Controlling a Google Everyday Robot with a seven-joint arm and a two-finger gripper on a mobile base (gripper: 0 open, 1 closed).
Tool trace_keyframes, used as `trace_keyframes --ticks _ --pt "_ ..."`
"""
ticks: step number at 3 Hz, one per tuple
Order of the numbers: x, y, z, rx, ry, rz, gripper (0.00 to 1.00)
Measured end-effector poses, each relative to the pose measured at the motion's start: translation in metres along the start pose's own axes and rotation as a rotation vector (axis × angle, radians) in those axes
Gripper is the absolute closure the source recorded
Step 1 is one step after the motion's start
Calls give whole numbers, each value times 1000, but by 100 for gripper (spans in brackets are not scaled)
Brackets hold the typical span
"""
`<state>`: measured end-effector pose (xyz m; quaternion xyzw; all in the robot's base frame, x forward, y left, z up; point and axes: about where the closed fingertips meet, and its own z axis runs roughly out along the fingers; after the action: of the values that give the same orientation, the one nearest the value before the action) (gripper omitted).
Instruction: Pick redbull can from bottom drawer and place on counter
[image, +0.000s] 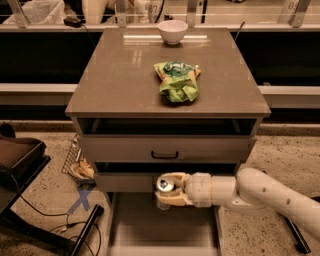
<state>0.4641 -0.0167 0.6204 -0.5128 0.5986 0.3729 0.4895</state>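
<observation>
The redbull can (164, 185) is a slim silver can with a shiny top, held upright in my gripper (169, 190). The gripper's pale fingers (174, 198) are shut around the can. It hangs above the open bottom drawer (162, 227), in front of the middle drawer's face. My white arm (260, 192) reaches in from the lower right. The counter (125, 80) is the glossy grey-brown cabinet top, well above the can.
A green crumpled chip bag (177, 81) lies at the counter's middle. A white bowl (173, 31) stands at its far edge. The upper drawer (165, 148) has a black handle. A wire basket (76, 162) and a dark stand (20, 165) sit on the floor to the left.
</observation>
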Motion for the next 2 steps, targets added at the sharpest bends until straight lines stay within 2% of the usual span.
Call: trace_keyframes --ticks 1,2 --pt "-61 -19 -15 51 -21 27 100" --pt "-128 -36 -25 70 -39 27 100"
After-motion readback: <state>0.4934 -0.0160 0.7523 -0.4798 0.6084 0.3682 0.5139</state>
